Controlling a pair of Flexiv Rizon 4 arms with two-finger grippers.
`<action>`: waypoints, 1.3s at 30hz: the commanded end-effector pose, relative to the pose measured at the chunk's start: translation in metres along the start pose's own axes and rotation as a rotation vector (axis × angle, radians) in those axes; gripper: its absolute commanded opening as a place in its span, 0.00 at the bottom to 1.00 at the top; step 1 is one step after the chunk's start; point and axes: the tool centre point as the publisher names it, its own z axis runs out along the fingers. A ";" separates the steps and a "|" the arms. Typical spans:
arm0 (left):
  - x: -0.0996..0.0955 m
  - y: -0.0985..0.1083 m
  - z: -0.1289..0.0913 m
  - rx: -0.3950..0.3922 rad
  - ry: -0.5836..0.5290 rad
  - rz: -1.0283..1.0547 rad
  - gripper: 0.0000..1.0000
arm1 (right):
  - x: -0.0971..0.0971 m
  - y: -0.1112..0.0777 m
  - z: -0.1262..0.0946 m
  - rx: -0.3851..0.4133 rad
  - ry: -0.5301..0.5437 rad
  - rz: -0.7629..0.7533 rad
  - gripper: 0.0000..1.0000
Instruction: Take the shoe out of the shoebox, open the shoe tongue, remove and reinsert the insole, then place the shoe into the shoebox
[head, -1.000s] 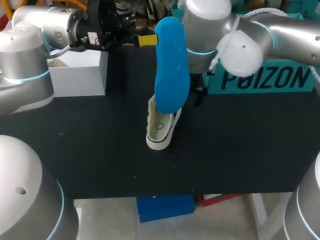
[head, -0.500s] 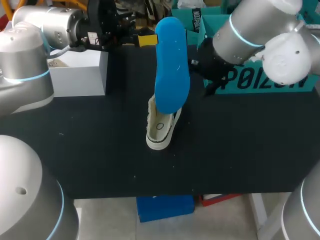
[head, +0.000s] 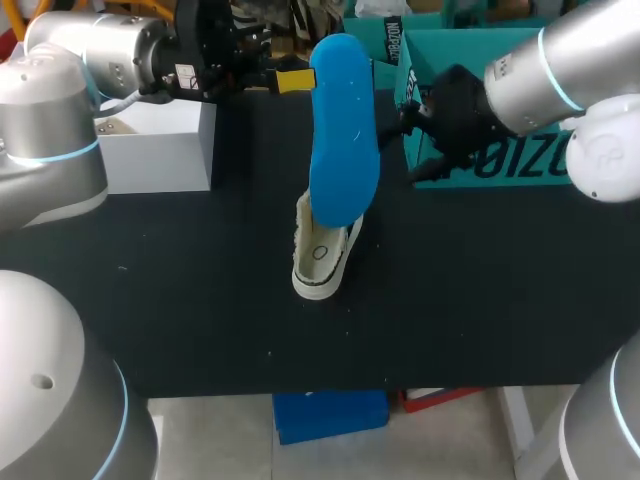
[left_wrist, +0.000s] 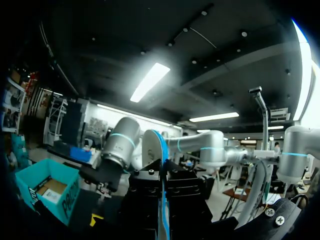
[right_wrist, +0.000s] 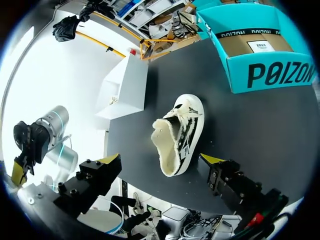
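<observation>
Insole (head: 343, 140) seemingly gripped in left hand (head: 295, 80), shoe (head: 322, 255) below

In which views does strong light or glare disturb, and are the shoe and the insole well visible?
Left wrist view: it faces the ceiling lamps and the rest is dark; the blue foam insole shows only as a thin edge. Right wrist view: a washed-out white patch beside the white rectangular box, yet the white canvas shoe is plainly lit. Head view: even light, no glare.
</observation>
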 end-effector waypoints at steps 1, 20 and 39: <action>0.000 0.001 0.000 0.000 0.000 0.002 0.00 | -0.003 -0.001 0.001 -0.002 0.069 -0.001 1.00; 0.000 0.001 0.000 0.000 0.000 0.002 0.00 | 0.000 0.000 -0.011 -0.004 0.307 0.072 1.00; 0.000 0.001 0.000 0.000 0.000 0.002 0.00 | 0.012 0.002 -0.014 -0.029 0.581 0.118 1.00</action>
